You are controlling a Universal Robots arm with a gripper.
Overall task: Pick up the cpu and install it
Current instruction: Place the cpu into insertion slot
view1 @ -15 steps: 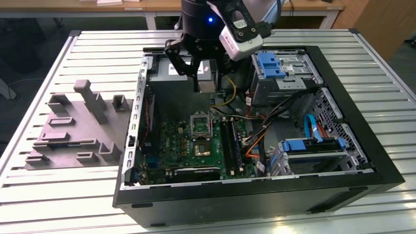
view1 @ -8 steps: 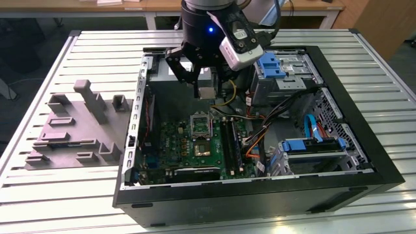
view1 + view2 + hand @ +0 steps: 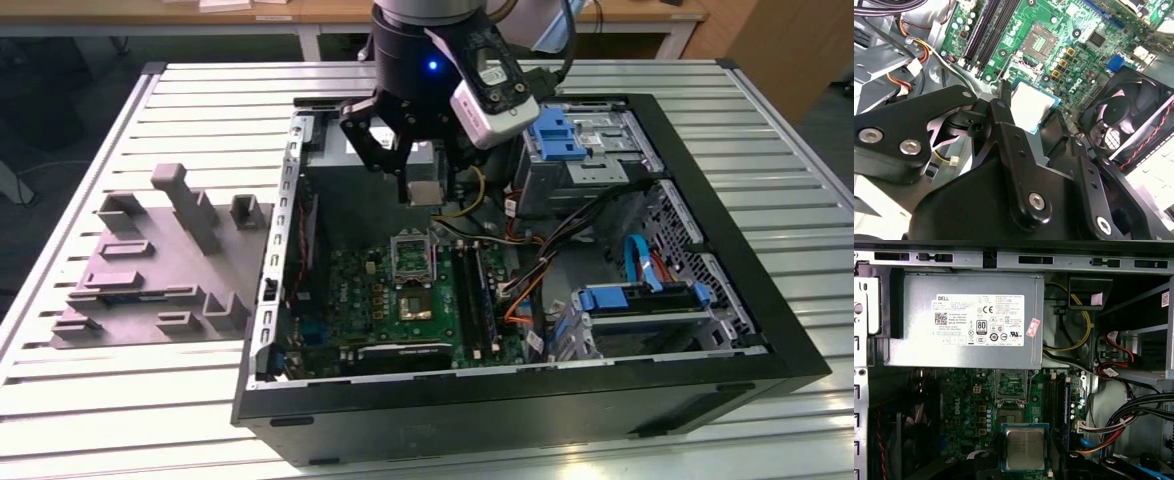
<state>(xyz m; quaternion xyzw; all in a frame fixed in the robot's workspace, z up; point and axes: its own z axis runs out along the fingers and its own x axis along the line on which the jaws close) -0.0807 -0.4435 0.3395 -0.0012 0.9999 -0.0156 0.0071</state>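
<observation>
A robot arm reaches into an open computer case (image 3: 727,290) lying on a slatted metal desk (image 3: 120,390). Its black claw (image 3: 424,188) hangs above the green motherboard (image 3: 387,300), pinching the cpu (image 3: 424,195) by two opposite edges.

In the second wrist view, a finger (image 3: 1004,95) presses on each side of the cpu (image 3: 1030,102). The silvery top faces up. The chip looks roughly level with the board, probably so that only its rim is touched and its underside stays clear.

The socket (image 3: 1010,381) sits open on the board below and a little ahead of the claw, with nothing in it. A grey power supply box (image 3: 961,322) stands beyond the claw. A grey moulded tray (image 3: 154,260) lies well apart from it, outside the case.
</observation>
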